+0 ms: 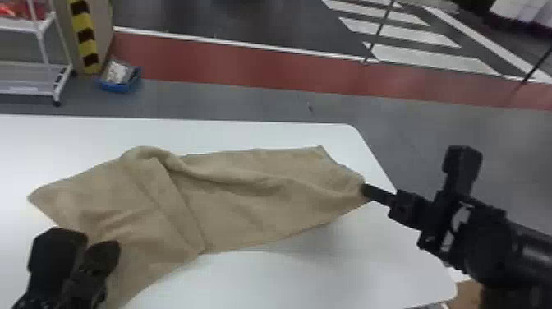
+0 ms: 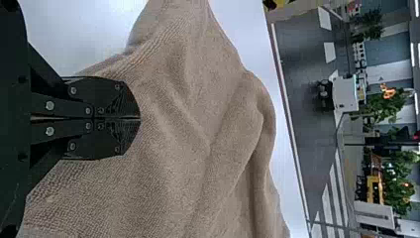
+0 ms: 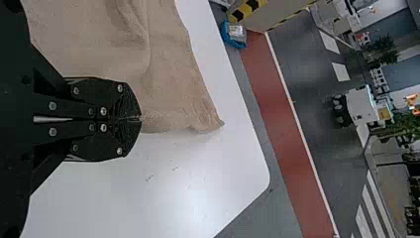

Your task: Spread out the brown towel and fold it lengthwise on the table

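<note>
The brown towel (image 1: pixel 246 197) lies creased and uneven across the white table, with a raised fold near its far edge and an overlapping layer left of centre. At the towel's right end, my right gripper (image 1: pixel 364 190) is shut on its edge. From the right wrist view, my right gripper (image 3: pixel 140 119) pinches cloth beside a loose corner. My left gripper (image 1: pixel 111 245) is over the towel's near left part. In the left wrist view, my left gripper (image 2: pixel 140 119) has its fingertips together against the towel (image 2: pixel 198 148); no cloth can be made out between them.
The white table (image 1: pixel 287 279) has a rounded far right corner. Beyond it, on the floor, are a blue bin (image 1: pixel 119 84) and a wheeled white rack (image 1: pixel 33 92) at the far left. A brown object (image 1: pixel 466 295) is by the near right table edge.
</note>
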Motion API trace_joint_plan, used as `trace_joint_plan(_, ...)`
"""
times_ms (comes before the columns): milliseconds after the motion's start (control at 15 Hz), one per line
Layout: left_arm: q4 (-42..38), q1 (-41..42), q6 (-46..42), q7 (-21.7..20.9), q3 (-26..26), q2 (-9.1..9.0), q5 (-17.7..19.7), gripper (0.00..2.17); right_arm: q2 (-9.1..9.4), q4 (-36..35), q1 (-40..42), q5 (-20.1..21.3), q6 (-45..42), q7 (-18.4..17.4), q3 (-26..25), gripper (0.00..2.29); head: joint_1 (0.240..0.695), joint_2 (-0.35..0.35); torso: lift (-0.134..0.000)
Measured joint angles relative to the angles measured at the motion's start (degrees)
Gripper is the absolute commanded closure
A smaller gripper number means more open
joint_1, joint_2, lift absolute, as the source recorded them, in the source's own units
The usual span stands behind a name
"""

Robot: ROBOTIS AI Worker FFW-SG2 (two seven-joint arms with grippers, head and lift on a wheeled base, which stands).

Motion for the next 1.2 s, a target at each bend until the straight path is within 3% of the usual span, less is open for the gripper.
trace_joint_plan(467, 8.8, -9.8, -1.9, 2.0, 1.3, -0.36, -1.4, 1.75, 0.01, -0.7, 0.2, 0.1, -0.2, -0.4, 3.2, 1.51, 0.695, -0.176, -0.124)
trace_joint_plan(667, 5.2, -8.2, -6.4, 3.3, 3.3, -0.51, -1.3, 1.41, 0.01, -0.7, 1.0, 0.1, -1.2, -0.4, 3.8, 1.51, 0.695, -0.157, -0.124)
trace_joint_plan(800, 0.3, -5.1, -8.4, 3.2, 5.3, -0.43, -1.0, 1.04, 0.01, -0.4, 1.3, 0.0, -2.9, -0.4, 3.6, 1.51, 0.695, -0.152, -0.124)
trace_joint_plan(1000, -6.9, 0.3, -8.3, 2.5, 7.7, 0.13, -1.0, 1.04, 0.01, 0.9, 1.4, 0.0, -4.6, -0.3, 3.1, 1.51, 0.695, -0.150, -0.124)
trace_joint_plan(1200, -8.7, 3.5, -8.0, 2.3, 8.4, 0.23, -1.1, 0.98, 0.01, 2.3, 1.1, 0.5, -5.2, -0.3, 3.3, 1.51, 0.695, -0.149, -0.124)
